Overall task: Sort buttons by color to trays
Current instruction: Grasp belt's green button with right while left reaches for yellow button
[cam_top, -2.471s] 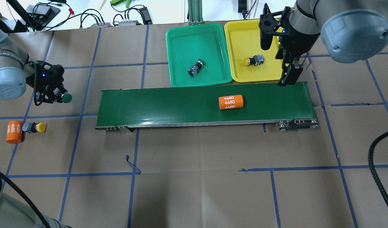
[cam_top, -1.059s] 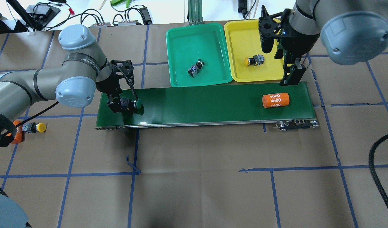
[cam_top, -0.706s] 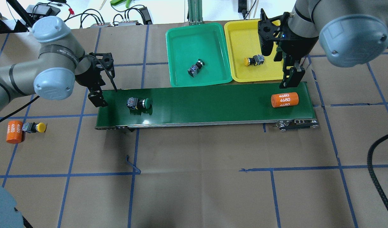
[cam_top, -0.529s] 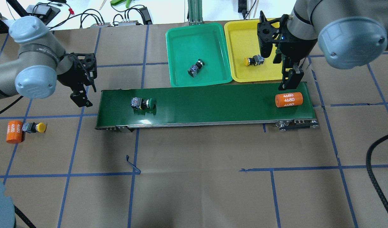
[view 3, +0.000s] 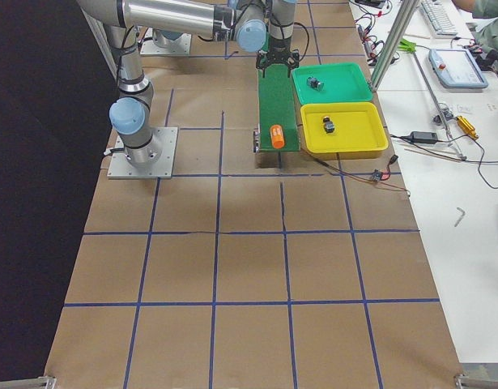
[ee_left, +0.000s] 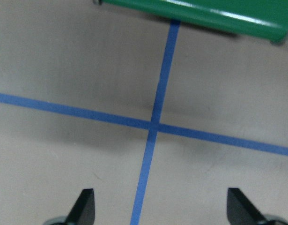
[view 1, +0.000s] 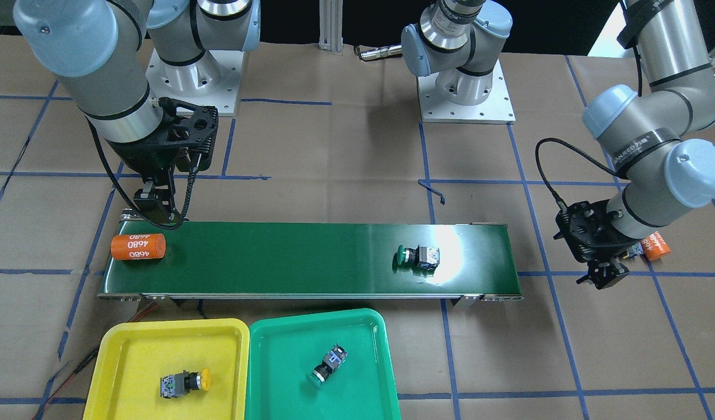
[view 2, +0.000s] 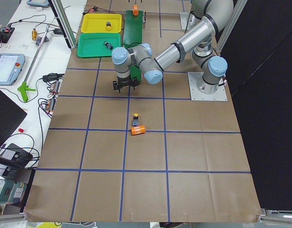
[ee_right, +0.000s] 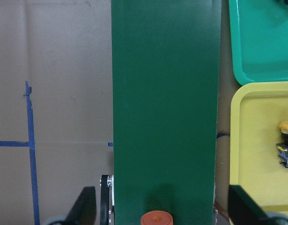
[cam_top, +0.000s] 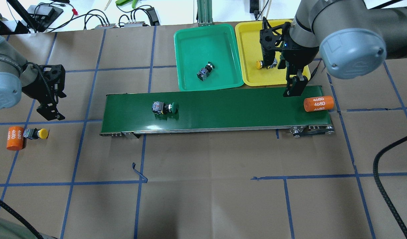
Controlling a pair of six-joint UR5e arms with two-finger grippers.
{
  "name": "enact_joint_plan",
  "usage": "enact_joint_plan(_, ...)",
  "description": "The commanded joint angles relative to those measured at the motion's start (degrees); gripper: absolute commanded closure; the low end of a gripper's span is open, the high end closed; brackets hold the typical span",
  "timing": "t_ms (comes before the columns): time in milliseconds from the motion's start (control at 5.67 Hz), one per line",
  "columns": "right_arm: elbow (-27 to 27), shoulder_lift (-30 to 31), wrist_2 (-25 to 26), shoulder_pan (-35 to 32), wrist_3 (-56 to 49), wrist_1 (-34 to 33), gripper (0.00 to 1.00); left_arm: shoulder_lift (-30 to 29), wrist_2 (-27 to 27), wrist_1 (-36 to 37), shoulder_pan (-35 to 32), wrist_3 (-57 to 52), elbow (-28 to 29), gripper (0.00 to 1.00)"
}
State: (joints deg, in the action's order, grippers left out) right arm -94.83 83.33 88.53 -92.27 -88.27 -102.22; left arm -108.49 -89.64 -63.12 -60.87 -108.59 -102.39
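One green button (cam_top: 165,108) (view 1: 417,256) lies on its side on the dark conveyor belt (cam_top: 223,113), left of the middle. Another green button (cam_top: 205,71) rests in the green tray (cam_top: 190,43). In the yellow tray (cam_top: 250,39) sits a yellow button (view 1: 185,382) (ee_right: 286,140). A second yellow button (cam_top: 37,133) lies on the paper at far left. My left gripper (cam_top: 50,114) (ee_left: 162,208) hangs open and empty over the paper, left of the belt. My right gripper (cam_top: 291,91) (ee_right: 162,206) is open above the belt's right end.
An orange cylinder marked 4680 (cam_top: 318,103) (ee_right: 157,219) lies at the belt's right end, just beyond my right gripper. A second orange cylinder (cam_top: 15,137) touches the left yellow button. Cables and tools lie past the table's far edge. A black cable (cam_top: 386,186) hangs at right.
My left gripper set the green button on the belt, opened and drew back left. The button and the orange cylinder have ridden rightward along the belt. The right gripper shifted slightly left.
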Motion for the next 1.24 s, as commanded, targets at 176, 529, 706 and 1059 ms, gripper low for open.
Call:
enact_joint_plan(176,-0.4,-1.4,-0.3,-0.3,0.3,-0.7,0.00,-5.4,0.0,1.2,8.0,-15.6,0.8,0.01)
enact_joint_plan(529,-0.3,-7.6,-0.4,-5.7,4.7,-10.0,0.00,-5.8,-0.3,1.0,10.4,-19.1,1.1,0.01)
enact_joint_plan(706,-0.2,-11.0,-0.4,-7.9,9.3,-14.7,0.00,-6.7,-2.4,4.0,10.9,-22.9,0.3,0.02)
enact_joint_plan(1059,-0.3,-12.7,-0.3,-9.7,10.7,-16.4,0.00,-7.5,-3.6,5.9,11.9,-23.3,-0.8,0.02)
